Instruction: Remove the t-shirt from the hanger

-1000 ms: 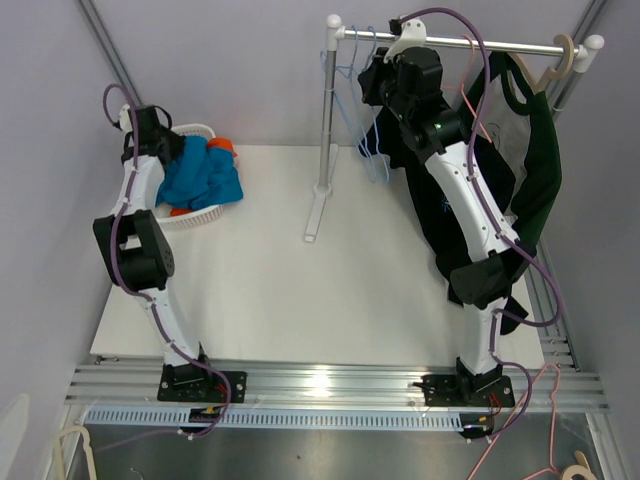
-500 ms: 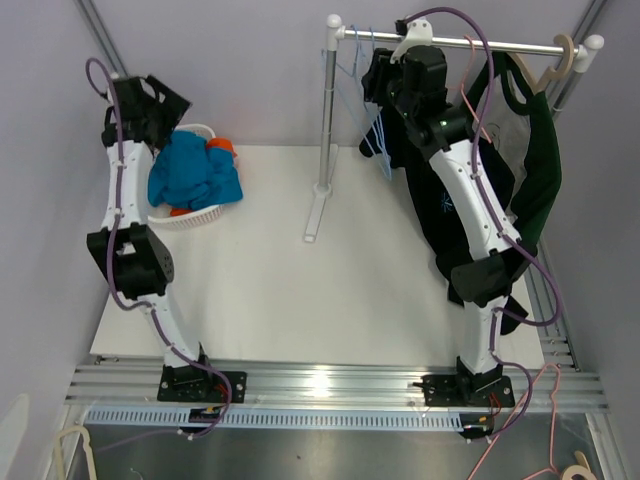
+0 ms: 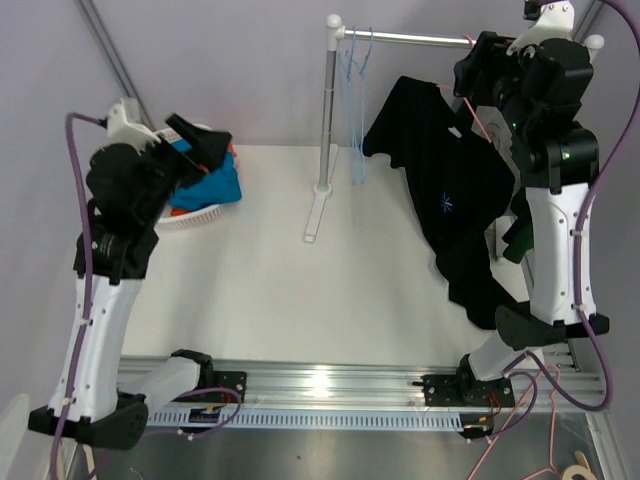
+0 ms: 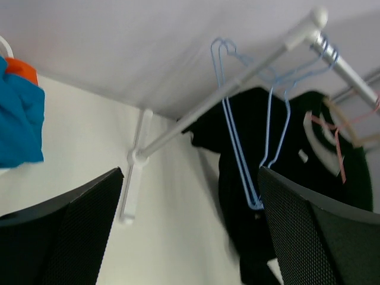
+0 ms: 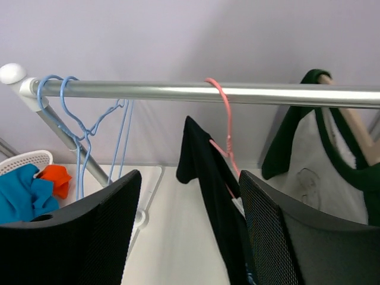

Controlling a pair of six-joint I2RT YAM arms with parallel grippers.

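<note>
A black t-shirt (image 3: 450,190) hangs on a pink hanger (image 5: 224,122) from the silver rail (image 3: 415,39). In the right wrist view the t-shirt (image 5: 217,196) drapes down in front of my right gripper (image 5: 187,237), which is open and holds nothing. In the top view the right gripper (image 3: 472,68) is up at rail height, just right of the t-shirt's collar. My left gripper (image 3: 205,148) hovers open and empty above the basket, far left of the rack. Its view looks across at the t-shirt (image 4: 237,160).
Two empty blue hangers (image 3: 352,70) hang at the rail's left end by the upright post (image 3: 326,110). A dark green shirt (image 5: 332,157) on a wooden hanger (image 5: 356,127) hangs at the right end. A white basket (image 3: 190,218) holds blue and orange clothes (image 3: 215,185).
The left gripper opened, lifted off the clothes in the basket and swung up to face the rack. The right arm moved right along the rail and rose, its jaws opening.
</note>
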